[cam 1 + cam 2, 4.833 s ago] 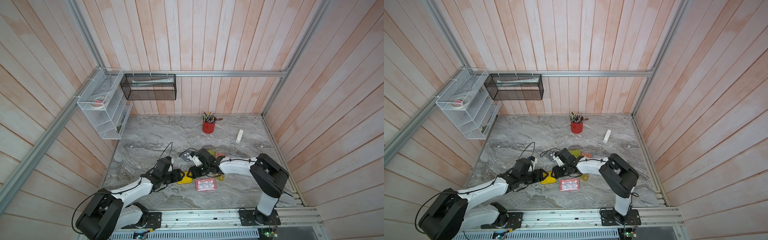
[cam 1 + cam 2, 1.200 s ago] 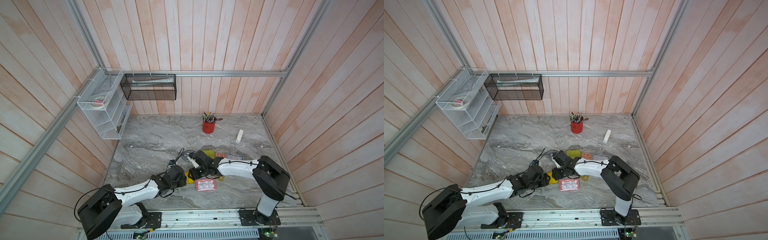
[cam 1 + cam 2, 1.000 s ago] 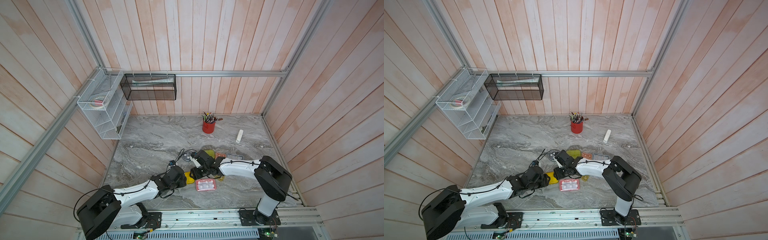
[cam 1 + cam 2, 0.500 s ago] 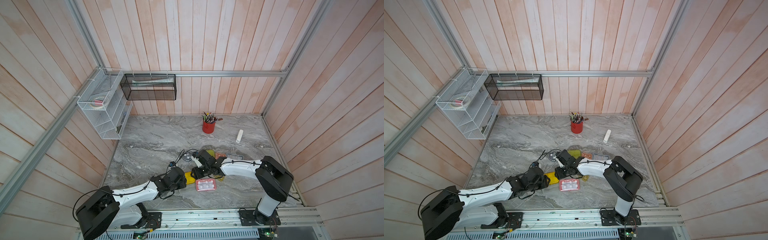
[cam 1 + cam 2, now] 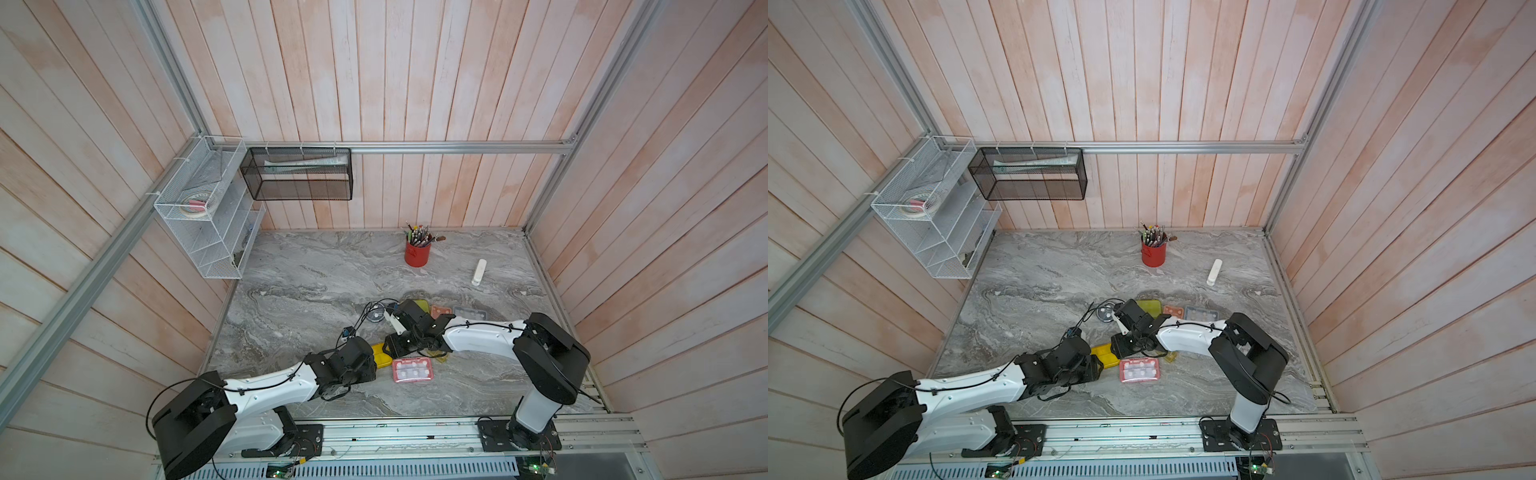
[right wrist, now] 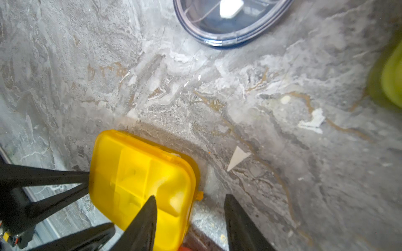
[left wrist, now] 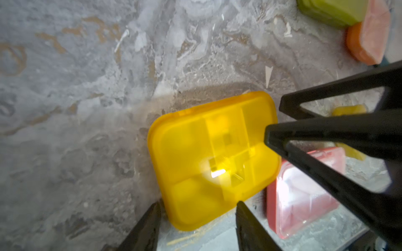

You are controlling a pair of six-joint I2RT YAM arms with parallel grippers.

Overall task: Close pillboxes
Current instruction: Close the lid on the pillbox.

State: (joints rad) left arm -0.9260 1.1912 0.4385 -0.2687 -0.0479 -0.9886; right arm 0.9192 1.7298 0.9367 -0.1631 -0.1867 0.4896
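A yellow pillbox [image 5: 382, 356] [image 5: 1104, 355] lies flat on the marble with its lid down. My left gripper [image 7: 196, 206] is open, its jaws straddling one corner of the box [image 7: 213, 156]. My right gripper [image 6: 189, 196] is open at the opposite side, one finger over the lid [image 6: 139, 173] and the other over bare table. A pink-red pillbox [image 5: 412, 370] lies beside it. Behind them sit a lime-olive pillbox [image 5: 424, 306], an orange one [image 5: 440, 311], a light blue one [image 5: 469, 312] and a round dark one [image 5: 376, 316]. A small olive one [image 5: 438, 357] is partly hidden under the right arm.
A red cup of pencils [image 5: 417, 251] and a slim white stick [image 5: 478, 272] stand at the back of the table. A white wire shelf [image 5: 208, 224] and a black mesh basket [image 5: 299, 174] hang on the walls. A loose cable curls beside the round box.
Since several seconds ago my left arm has swung toward the front and closer to the yellow pillbox. Over the last second both grippers shift only slightly around it.
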